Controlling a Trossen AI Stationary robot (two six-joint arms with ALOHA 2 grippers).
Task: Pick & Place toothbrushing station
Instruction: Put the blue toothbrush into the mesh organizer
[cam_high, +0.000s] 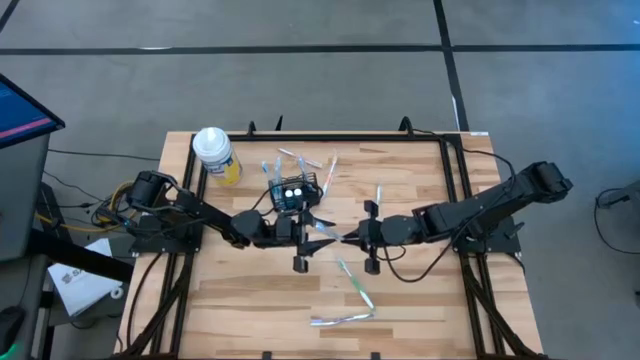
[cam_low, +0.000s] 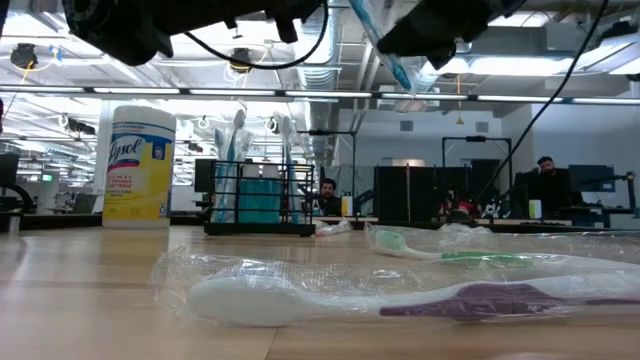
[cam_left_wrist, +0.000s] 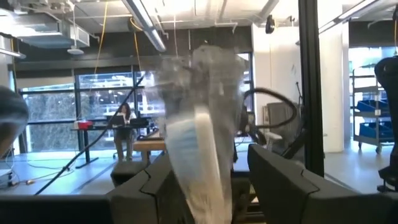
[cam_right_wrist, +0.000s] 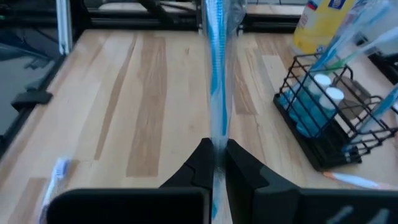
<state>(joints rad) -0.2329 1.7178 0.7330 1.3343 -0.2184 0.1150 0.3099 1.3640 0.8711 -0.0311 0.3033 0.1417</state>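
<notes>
Your two tools meet over the middle of the counter (cam_high: 250, 300), both raised clear of the wood. The right tool (cam_right_wrist: 215, 163) is clenched on a wrapped blue brush (cam_right_wrist: 216, 68): from its wrist you see the two fingers pressed together with the clear sleeve pinched between them and the brush running straight out ahead. In the high view that same brush (cam_high: 322, 233) bridges the short gap between the right tool (cam_high: 352, 238) and the left tool (cam_high: 308, 226).

The left tool (cam_left_wrist: 208, 177) has its fingers spread wide on either side of the brush head (cam_left_wrist: 193, 155) in its plastic wrap. You cannot tell whether the fingers touch the wrap.

The caddy (cam_high: 295, 192) sits on the counter just beyond the left tool, toward the far edge, upright, with two white-capped tubes inside and wrapped brushes standing in it. The low view shows the caddy (cam_low: 258, 196) at mid-distance with the wipes canister (cam_low: 138, 166) to one side of it; from above the canister (cam_high: 215, 155) stands near the counter's far-left corner.

Loose wrapped brushes lie elsewhere: a green one (cam_high: 356, 283) and a purple one (cam_high: 338, 319) on the near half of the counter, and a few more (cam_high: 305, 160) just behind the caddy.
</notes>
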